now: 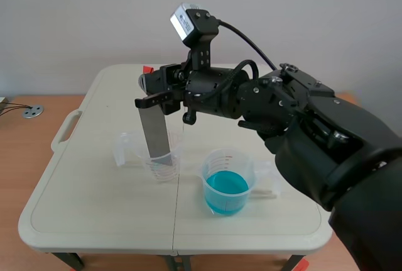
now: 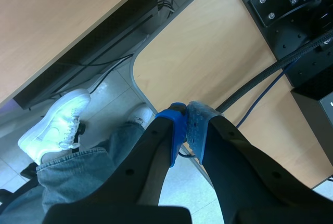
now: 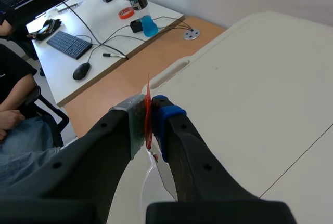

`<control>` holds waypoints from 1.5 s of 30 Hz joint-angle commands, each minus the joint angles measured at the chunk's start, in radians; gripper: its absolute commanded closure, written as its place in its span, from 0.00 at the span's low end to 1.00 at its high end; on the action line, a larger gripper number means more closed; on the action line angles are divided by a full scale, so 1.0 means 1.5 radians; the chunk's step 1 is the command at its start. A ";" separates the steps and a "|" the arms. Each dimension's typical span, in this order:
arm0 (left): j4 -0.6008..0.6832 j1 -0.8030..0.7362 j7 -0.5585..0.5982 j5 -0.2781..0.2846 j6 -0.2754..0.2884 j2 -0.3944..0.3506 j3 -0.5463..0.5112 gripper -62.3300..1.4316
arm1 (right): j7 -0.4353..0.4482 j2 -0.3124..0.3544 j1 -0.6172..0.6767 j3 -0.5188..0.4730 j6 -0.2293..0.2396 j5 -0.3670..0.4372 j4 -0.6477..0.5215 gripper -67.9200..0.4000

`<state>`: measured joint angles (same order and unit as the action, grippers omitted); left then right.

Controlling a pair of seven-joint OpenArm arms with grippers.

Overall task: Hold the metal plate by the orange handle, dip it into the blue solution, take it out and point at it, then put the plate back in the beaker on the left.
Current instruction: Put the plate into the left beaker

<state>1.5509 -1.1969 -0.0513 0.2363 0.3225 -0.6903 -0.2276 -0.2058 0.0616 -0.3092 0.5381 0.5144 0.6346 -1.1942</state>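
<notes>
- The right jaws were clamped on the orange handle (image 3: 148, 115), its thin edge pinched between both pads.
- The metal plate (image 1: 156, 134) hung below them almost upright, long axis leaning slightly, lower end inside the clear left beaker (image 1: 168, 169) on the worktop (image 1: 94, 208).
- The blue solution (image 1: 226, 186) sat in its own beaker just beside, toward the robot's right.
- I'd say the plate needed lifting clear of the rim before crossing over.
- The left jaws were pressed shut on nothing, off the worktop, over the floor.
</notes>
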 commanded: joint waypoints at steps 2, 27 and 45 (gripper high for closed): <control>0.003 -0.002 0.004 0.004 0.003 -0.002 0.002 0.93 | 0.022 -0.006 -0.013 -0.003 0.001 0.033 0.001 0.97; 0.003 -0.002 0.003 0.004 0.003 -0.002 0.002 0.93 | 0.007 -0.006 -0.013 -0.003 0.001 0.049 0.047 0.97; 0.003 -0.002 -0.001 0.004 0.003 -0.002 0.002 0.78 | 0.009 -0.001 -0.014 -0.018 0.001 0.016 0.047 0.68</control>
<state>1.5509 -1.1969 -0.0559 0.2359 0.3225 -0.6903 -0.2276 -0.2100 0.0586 -0.3065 0.5282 0.5125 0.6445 -1.1172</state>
